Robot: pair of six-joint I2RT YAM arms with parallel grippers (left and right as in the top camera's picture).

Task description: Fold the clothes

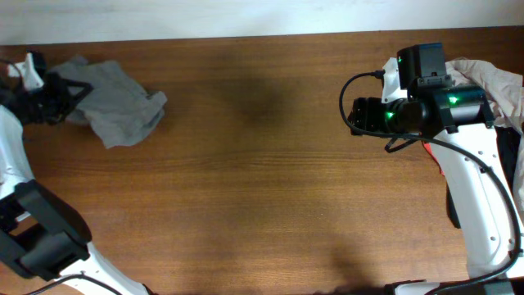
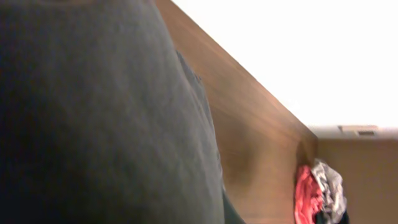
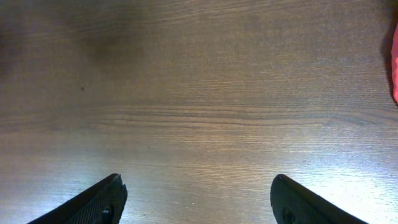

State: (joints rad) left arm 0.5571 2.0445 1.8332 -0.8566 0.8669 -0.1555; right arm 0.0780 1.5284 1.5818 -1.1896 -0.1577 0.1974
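Observation:
The clothes, a crumpled grey-olive garment [image 1: 119, 106], lie at the table's far left back. My left gripper [image 1: 82, 92] is at the garment's left edge; its fingers meet at a fold of the cloth and look shut on it. In the left wrist view the grey cloth [image 2: 106, 118] fills most of the frame and hides the fingers. My right gripper [image 3: 196, 199] is open and empty, hovering over bare wood at the right side of the table [image 1: 354, 115].
A pile of other garments sits at the right edge: pale beige-grey [image 1: 491, 78], red [image 1: 432, 154] and black [image 1: 516, 168]. The pile also shows in the left wrist view [image 2: 320, 193]. The wooden table [image 1: 262, 180] ends at a white wall at the back.

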